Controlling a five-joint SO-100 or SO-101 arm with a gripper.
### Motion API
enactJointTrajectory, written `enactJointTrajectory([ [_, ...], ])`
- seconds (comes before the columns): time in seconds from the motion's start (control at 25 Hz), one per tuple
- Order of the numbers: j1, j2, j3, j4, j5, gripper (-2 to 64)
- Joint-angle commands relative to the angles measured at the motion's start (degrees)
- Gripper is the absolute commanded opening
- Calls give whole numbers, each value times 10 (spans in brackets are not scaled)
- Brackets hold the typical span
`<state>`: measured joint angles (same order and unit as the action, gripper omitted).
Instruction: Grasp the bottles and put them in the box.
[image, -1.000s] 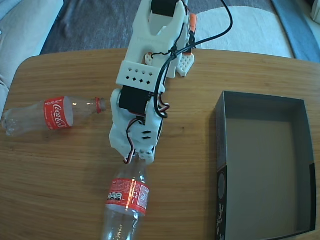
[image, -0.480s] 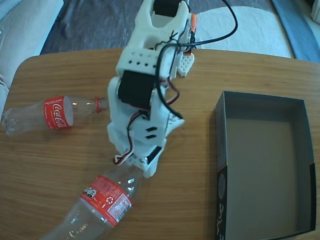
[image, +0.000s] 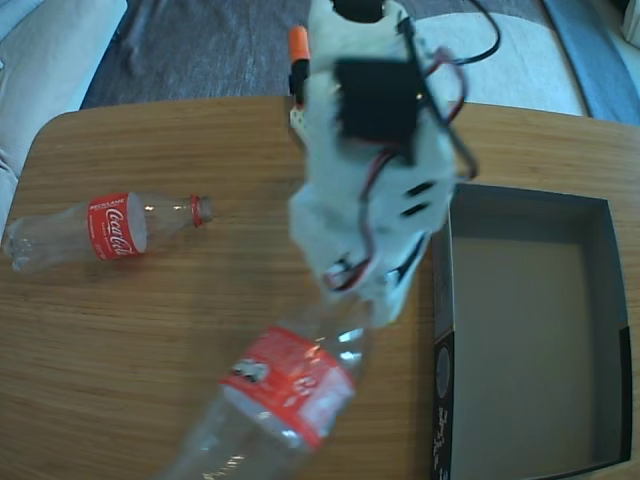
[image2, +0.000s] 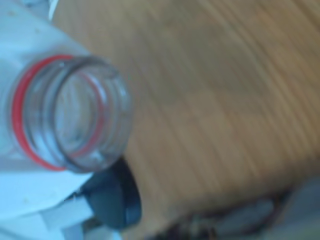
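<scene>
My gripper is shut on the neck of the larger bottle, a clear one with a red label. It hangs tilted down to the lower left, above the table, just left of the box. In the wrist view the bottle's open mouth and red neck ring sit between my white fingers, motion-blurred. The smaller bottle lies on its side at the table's left, neck pointing right. The dark grey box stands empty on the right.
The wooden table has a rounded far left corner. A black cable runs from the arm toward the back. Behind the table are a dark rug and pale cushions.
The arm has swung to the right toward the box and risen, carrying the larger bottle by its neck. The bottle's body has swung and lifted off the table. The smaller bottle has not moved.
</scene>
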<state>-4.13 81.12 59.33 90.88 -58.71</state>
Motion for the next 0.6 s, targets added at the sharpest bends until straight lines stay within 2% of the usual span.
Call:
enactJointTrajectory([
  [0.0, -55, 16, -81, 44, 5, -3],
  [0.08, -103, 16, -113, 71, 5, -3],
  [0.28, -226, 16, -145, 73, 47, -3],
  [0.56, -367, 11, -135, 73, 105, -3],
])
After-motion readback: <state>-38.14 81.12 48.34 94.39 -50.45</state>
